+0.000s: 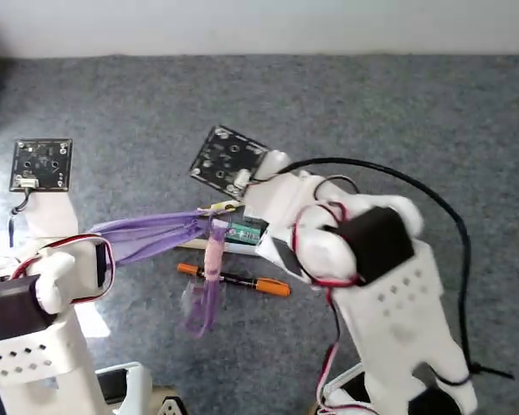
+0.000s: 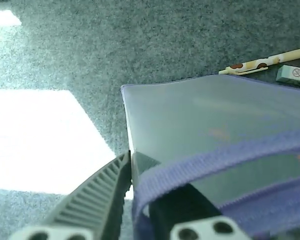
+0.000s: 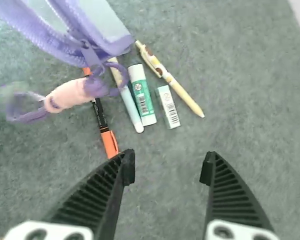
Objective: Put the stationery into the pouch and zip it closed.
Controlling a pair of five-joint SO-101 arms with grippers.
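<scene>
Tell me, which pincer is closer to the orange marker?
Right. The right pincer hangs open just above the orange marker, which lies on the table. The left pincer is farther off, clamped on an edge of the pouch.

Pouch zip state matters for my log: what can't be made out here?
Whether the pouch is zipped: its mouth runs off both wrist views' edges.
Most stationery: hidden in the high view beneath the right arm and pouch.
Strap: blurred in the right wrist view.

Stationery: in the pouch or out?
Out: the orange marker, patterned pen, glue stick and small box lie on the carpet outside the pouch.
</scene>
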